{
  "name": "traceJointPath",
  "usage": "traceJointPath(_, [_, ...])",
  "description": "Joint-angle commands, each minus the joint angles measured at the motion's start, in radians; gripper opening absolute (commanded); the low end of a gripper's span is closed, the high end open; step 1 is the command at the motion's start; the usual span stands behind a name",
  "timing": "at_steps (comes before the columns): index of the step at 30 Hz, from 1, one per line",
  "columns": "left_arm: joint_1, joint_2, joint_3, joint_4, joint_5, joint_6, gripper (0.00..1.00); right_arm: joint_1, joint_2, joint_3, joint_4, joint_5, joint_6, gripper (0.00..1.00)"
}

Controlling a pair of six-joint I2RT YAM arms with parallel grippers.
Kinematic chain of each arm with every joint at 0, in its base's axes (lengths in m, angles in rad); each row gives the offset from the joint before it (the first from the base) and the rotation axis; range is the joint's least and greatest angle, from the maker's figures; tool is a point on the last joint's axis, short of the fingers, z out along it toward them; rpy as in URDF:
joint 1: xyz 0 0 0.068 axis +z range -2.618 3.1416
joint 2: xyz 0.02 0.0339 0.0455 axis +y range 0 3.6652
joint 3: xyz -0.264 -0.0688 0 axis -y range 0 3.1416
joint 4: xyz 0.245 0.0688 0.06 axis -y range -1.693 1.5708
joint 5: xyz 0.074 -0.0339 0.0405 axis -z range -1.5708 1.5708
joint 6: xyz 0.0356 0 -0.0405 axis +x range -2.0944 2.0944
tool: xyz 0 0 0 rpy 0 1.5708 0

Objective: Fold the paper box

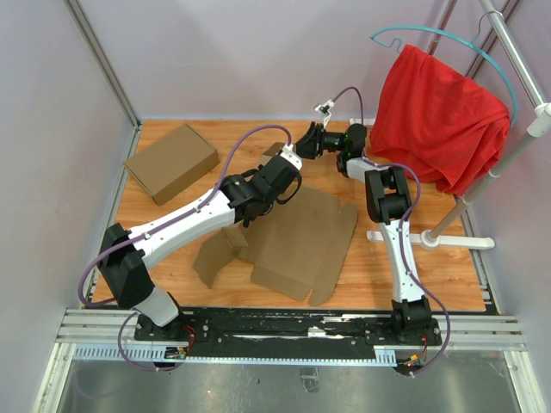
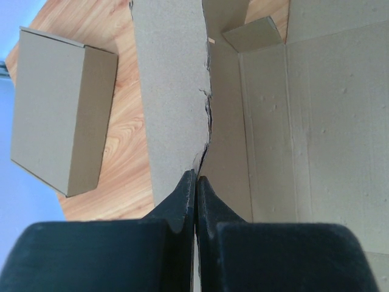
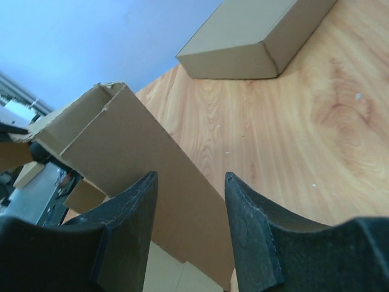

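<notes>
— Where do we find the sheet we are folding?

— We see the plain brown die-cut cardboard paper box (image 1: 301,245) lying mostly flat in the middle of the light wooden table (image 1: 430,280). It sits toward the near edge, with a side panel folded upward at its left end.

— And our left gripper (image 2: 196,180)?

— We have it pinched down on a thin raised wall (image 2: 173,91) of that paper box. The wall's edge runs straight into the closed black fingers (image 2: 181,201).

— What of the right gripper (image 3: 189,179)?

— We hold it about half spread at the far side of the sheet. In its wrist view a raised cardboard flap (image 3: 134,152) shows across the gap between the jaws. We cannot tell whether either finger touches it.

— What else do we have around us?

— We see a second, closed flat brown cardboard box (image 1: 172,162) at the far left corner, well apart from the sheet. A red cloth (image 1: 439,116) hangs by the white rack (image 1: 456,243) at the far right.
</notes>
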Motion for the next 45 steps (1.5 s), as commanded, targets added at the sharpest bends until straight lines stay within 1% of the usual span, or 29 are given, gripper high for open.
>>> traceJointPath(1, [-0.014,0.022,0.025,-0.038,0.01,-0.003,0.0,0.018,0.002,-0.012,0.314,-0.106,0.22,0.49])
traceJointPath(14, [-0.018,0.048,0.032,-0.047,0.016,-0.011,0.0,0.025,-0.158,-0.277,0.325,-0.171,0.124,0.51])
traceJointPath(23, [-0.019,0.042,0.049,-0.03,0.032,-0.018,0.0,0.076,-0.172,-0.293,0.329,-0.185,0.117,0.51])
traceJointPath(32, [-0.031,0.061,0.059,-0.016,0.05,-0.025,0.0,0.11,-0.199,-0.37,0.332,-0.151,0.071,0.49])
traceJointPath(37, [-0.037,0.062,0.06,-0.01,0.059,-0.022,0.0,0.118,-0.219,-0.411,0.331,-0.097,0.024,0.48])
traceJointPath(45, [-0.042,0.064,0.057,-0.014,0.058,-0.026,0.0,0.109,-0.243,-0.442,0.318,-0.013,-0.025,0.39])
